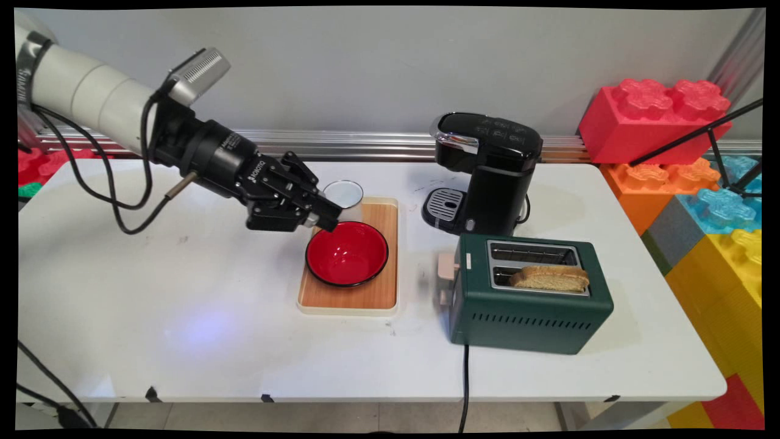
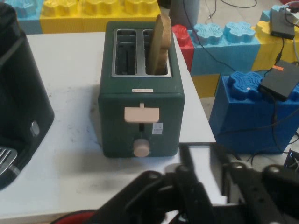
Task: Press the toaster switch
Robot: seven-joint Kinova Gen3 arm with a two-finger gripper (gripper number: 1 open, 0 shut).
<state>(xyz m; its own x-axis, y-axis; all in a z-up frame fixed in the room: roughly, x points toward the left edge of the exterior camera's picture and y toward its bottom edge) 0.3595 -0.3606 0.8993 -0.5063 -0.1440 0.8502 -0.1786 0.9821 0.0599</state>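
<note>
Hand: the hand (image 1: 326, 218) reaches in from the left, tilted down to the right, its fingertips at the far-left rim of the red bowl (image 1: 347, 253); whether they are spread or pinching the rim I cannot tell.
Bowl: sits upright on the wooden tray (image 1: 378, 292), directly below and right of the hand.
Behind the hand: a small white cup (image 1: 344, 194) on the tray's far end.
Further right: a black coffee machine (image 1: 484, 174), then a green toaster (image 1: 527, 292) with a slice of bread (image 1: 550, 278) in its near slot.
Support: the white tabletop (image 1: 183, 292).
</note>
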